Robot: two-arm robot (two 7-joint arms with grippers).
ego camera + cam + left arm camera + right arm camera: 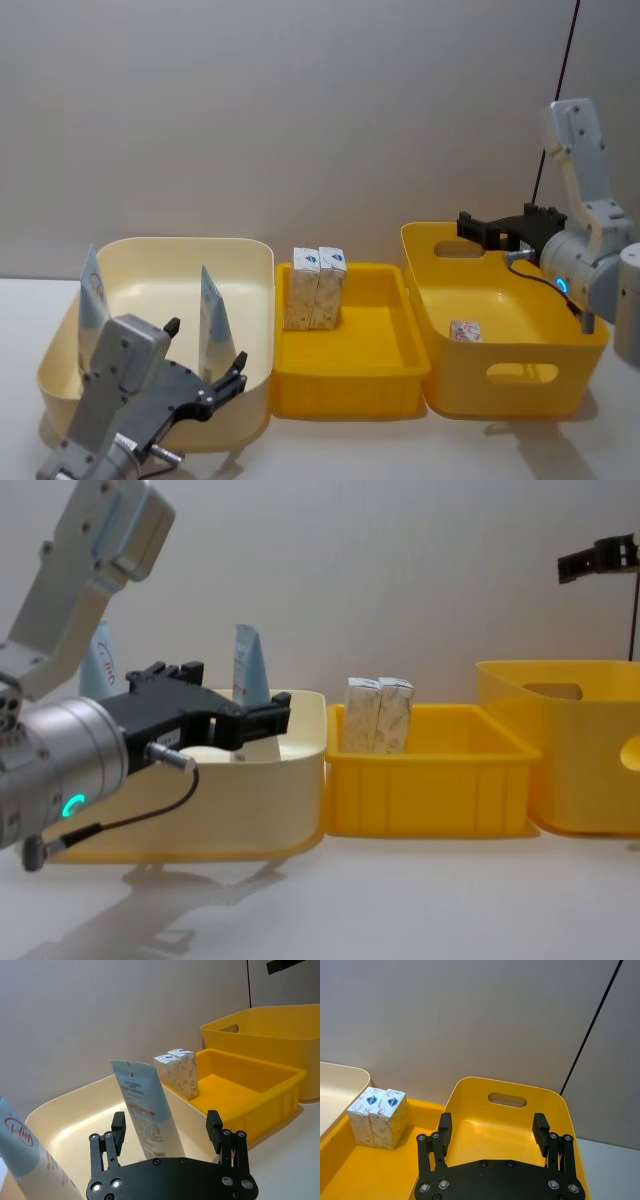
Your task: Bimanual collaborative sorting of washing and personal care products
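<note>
Two light-blue tubes stood upright, flat ends up, in the left cream bin, behind the left gripper, whose jaws were spread. Two beige-patterned cartons stood upright, far-left in the yellow tray. A white carton lay in the right yellow bin, with the right gripper released above.

The scene is evenly and brightly lit from above. Soft, faint shadows are cast on the white table just in front of the shallow yellow plastic tray and under the glossy cream plastic bin to its left, whose inner wall is marked by a mild sheen.
</note>
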